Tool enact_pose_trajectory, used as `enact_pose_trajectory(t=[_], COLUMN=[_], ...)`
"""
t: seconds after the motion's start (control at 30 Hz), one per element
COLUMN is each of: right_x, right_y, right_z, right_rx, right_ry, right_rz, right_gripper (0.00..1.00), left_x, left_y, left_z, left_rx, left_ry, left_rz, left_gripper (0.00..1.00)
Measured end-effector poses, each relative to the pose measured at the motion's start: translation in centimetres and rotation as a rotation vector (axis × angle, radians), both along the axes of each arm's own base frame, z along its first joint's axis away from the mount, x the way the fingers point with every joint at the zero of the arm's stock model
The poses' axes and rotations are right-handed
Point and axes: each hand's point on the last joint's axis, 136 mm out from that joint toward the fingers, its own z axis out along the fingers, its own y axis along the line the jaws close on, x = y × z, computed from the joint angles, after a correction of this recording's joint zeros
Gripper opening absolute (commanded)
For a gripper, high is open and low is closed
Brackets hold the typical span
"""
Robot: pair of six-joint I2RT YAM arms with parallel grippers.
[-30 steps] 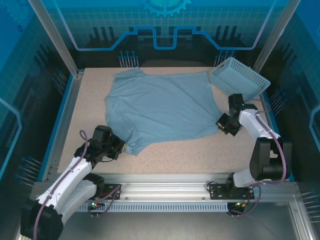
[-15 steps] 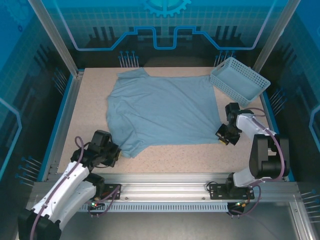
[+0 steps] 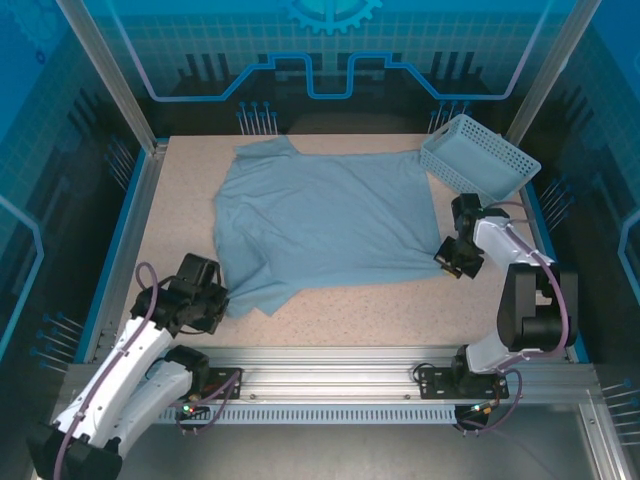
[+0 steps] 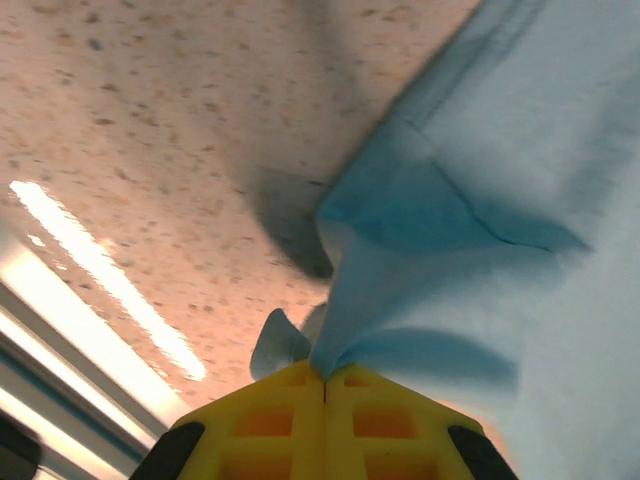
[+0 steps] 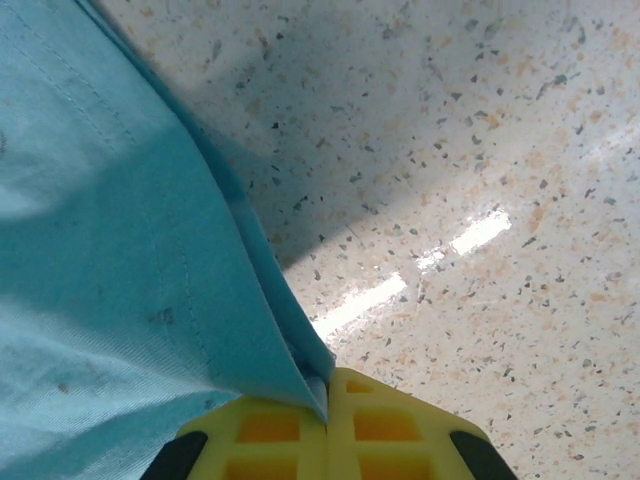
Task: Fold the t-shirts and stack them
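One pale blue-grey t-shirt [image 3: 320, 220] lies spread out, plain side up, across the middle of the speckled table [image 3: 400, 310]. My left gripper [image 3: 216, 303] is at its near left corner, shut on a pinch of the cloth. In the left wrist view the yellow fingers [image 4: 290, 410] meet, and the t-shirt [image 4: 480, 230] rises out of them in a fold. My right gripper [image 3: 448, 259] is shut on the near right corner. In the right wrist view the hem of the t-shirt [image 5: 110, 250] runs down into the closed gripper [image 5: 327, 388].
A light blue lattice basket [image 3: 478, 155] stands tilted at the far right corner, just beyond the right arm. A metal rail [image 3: 330, 365] runs along the near edge. Bare tabletop lies in front of the shirt and along its left side.
Both grippers kept hold of their corners. The left one drew back toward the near left, and the shirt has been pulled flatter and straighter along its near edge.
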Motion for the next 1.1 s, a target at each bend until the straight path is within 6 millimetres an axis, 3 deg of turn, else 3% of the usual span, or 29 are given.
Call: enact_pose_trajectory(t=[0.03, 0.1, 0.17, 0.23, 0.33, 0.4, 0.47, 0.57, 0.67, 0.8, 0.87, 0.97, 1.1], right_x=[0.1, 0.0, -0.3, -0.6, -0.5, 0.1, 1.5, 4.1, 6.4, 8.9, 9.7, 10.7, 11.0], right_y=[0.0, 0.0, 0.0, -0.1, -0.1, 0.3, 1.3, 3.8, 6.5, 9.1, 10.1, 11.7, 14.1], right_z=[-0.1, -0.3, -0.4, -0.2, 1.1, 2.6, 3.9, 4.3, 3.1, 0.8, 0.1, -0.8, -1.6], right_rx=[0.000, 0.001, -0.001, -0.007, -0.012, -0.010, 0.002, 0.054, 0.122, 0.185, 0.207, 0.238, 0.260], right_ry=[0.004, 0.016, 0.031, 0.035, -0.007, -0.070, -0.127, -0.182, -0.181, -0.142, -0.124, -0.101, -0.078], right_rz=[0.002, 0.004, 0.003, 0.000, -0.004, 0.011, 0.046, 0.116, 0.187, 0.260, 0.284, 0.313, 0.370], right_gripper=[0.06, 0.31, 0.47, 0.53, 0.53, 0.47, 0.40, 0.37, 0.32, 0.32, 0.31, 0.32, 0.32], left_x=[-0.2, -0.5, -0.3, 0.3, 4.1, 7.9, 11.5, 17.0, 23.1, 28.5, 29.6, 29.5, 26.1], left_y=[0.1, 0.1, 0.0, -0.1, -0.6, -0.3, 0.4, 1.4, 1.7, 2.2, 2.8, 3.8, 6.0], left_z=[-0.5, -1.6, -2.1, -1.6, 1.9, 4.1, 4.5, 2.2, -1.7, -5.9, -7.3, -7.5, -7.7], left_rx=[0.010, 0.034, 0.050, 0.073, 0.089, 0.070, 0.051, 0.031, -0.011, -0.047, -0.053, -0.066, -0.071], left_ry=[0.022, 0.071, 0.101, 0.116, 0.031, -0.047, -0.080, -0.035, 0.015, 0.041, 0.059, 0.063, 0.069], left_rz=[-0.009, -0.039, -0.070, -0.110, -0.151, -0.129, -0.099, -0.087, -0.089, -0.082, -0.068, -0.042, 0.020], left_gripper=[0.18, 0.40, 0.49, 0.51, 0.48, 0.40, 0.33, 0.27, 0.25, 0.22, 0.19, 0.18, 0.17])
